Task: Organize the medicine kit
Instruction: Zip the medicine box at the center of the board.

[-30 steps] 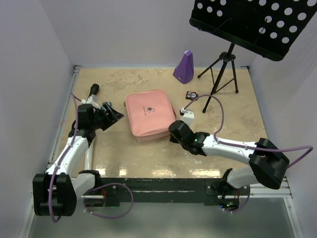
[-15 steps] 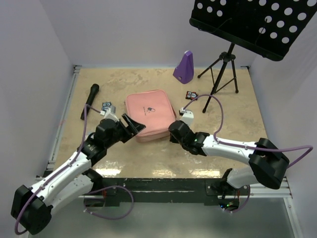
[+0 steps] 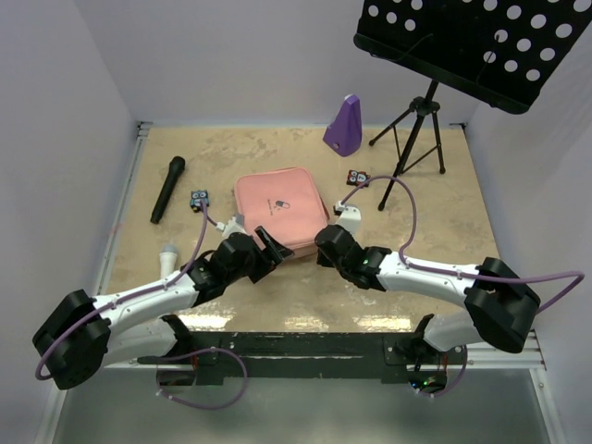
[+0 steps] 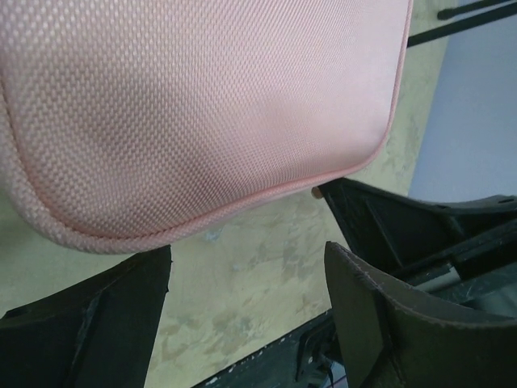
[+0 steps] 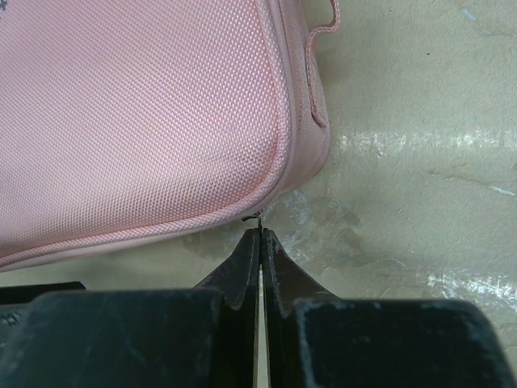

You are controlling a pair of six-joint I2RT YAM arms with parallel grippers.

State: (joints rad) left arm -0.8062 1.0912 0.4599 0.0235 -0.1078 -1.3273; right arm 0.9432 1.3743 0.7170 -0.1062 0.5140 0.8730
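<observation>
Right gripper (image 5: 258,236): jaws are pressing together, with the tips sitting at the near right corner of the medicine kit (image 3: 277,213), right on the zip seam. A tiny dark tab is showing at the tips. It is probably the zip pull, but it is too small to be sure, so I cannot say whether anything is being pinched.

Left gripper (image 4: 246,257): jaws are standing wide with nothing between them, hovering just beside the near left corner of the kit and facing its edge. It is not touching the fabric, as far as the wrist view shows.

Kit: lying flat and closed in the middle of the table (image 3: 435,240), lid up. The arms are reaching toward its near edge from either side.

Well apart from it: a black microphone (image 3: 167,189) to the left, a purple metronome (image 3: 343,125) at the back, a music stand (image 3: 481,46) at the back right.

Judgement: the step in hand is opening the case, with one side working the zip and the other getting ready to steady the body. Nothing is being sorted yet. The next move is calling for the left jaws to hold the near edge while the right side is drawing the pull along the seam. Risks: the pull slipping from the tips, or the whole case dragging.
</observation>
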